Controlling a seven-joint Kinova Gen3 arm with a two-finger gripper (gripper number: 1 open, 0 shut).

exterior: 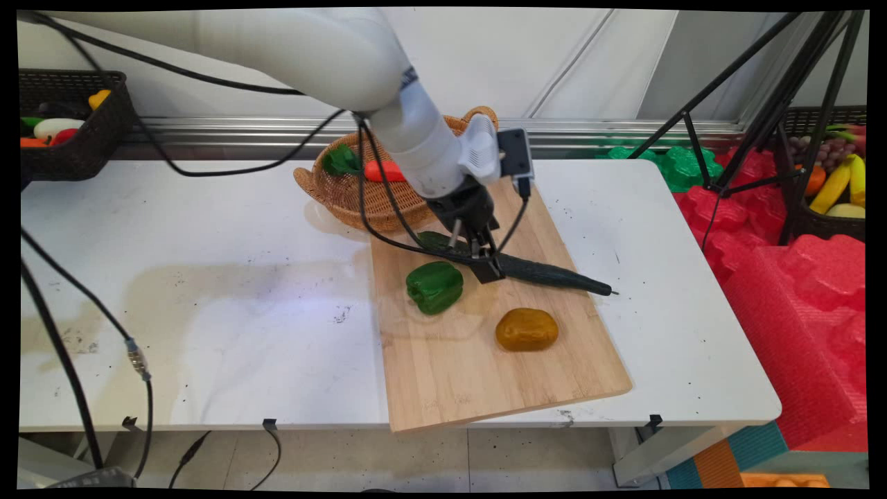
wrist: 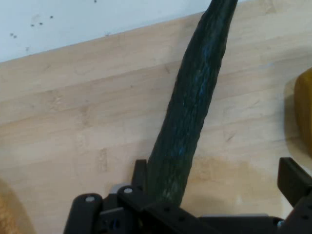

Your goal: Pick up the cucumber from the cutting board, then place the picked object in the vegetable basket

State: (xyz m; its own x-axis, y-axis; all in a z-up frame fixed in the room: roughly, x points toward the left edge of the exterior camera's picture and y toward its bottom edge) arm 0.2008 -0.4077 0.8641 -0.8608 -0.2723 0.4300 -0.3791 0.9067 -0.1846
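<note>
Locate the cucumber (exterior: 547,272) first: a long, dark green, rough-skinned vegetable lying flat on the wooden cutting board (exterior: 443,374), in the centre of the main view. Its long axis runs from upper left to lower right of the frame, with the thin stem tip pointing toward the board's right edge.

The gripper (exterior: 485,260) stands directly over the cucumber's mid-length, tilted down from the upper left. In the hand view the cucumber (wrist: 187,117) rises from between the fingers toward the top of the frame. One finger (wrist: 292,180) stands well clear of it at the right; the other sits close against its left side. Treat the gripper as spread apart and straddling the cucumber, not clamped on it.

Note the neighbours on the board: a green bell pepper (exterior: 434,285) just lower left of the gripper, and a brown potato (exterior: 527,329) below it, apart from the cucumber. A wicker basket (exterior: 346,190) holding vegetables stands on the white surface (exterior: 194,312) at the board's upper left corner.
</note>
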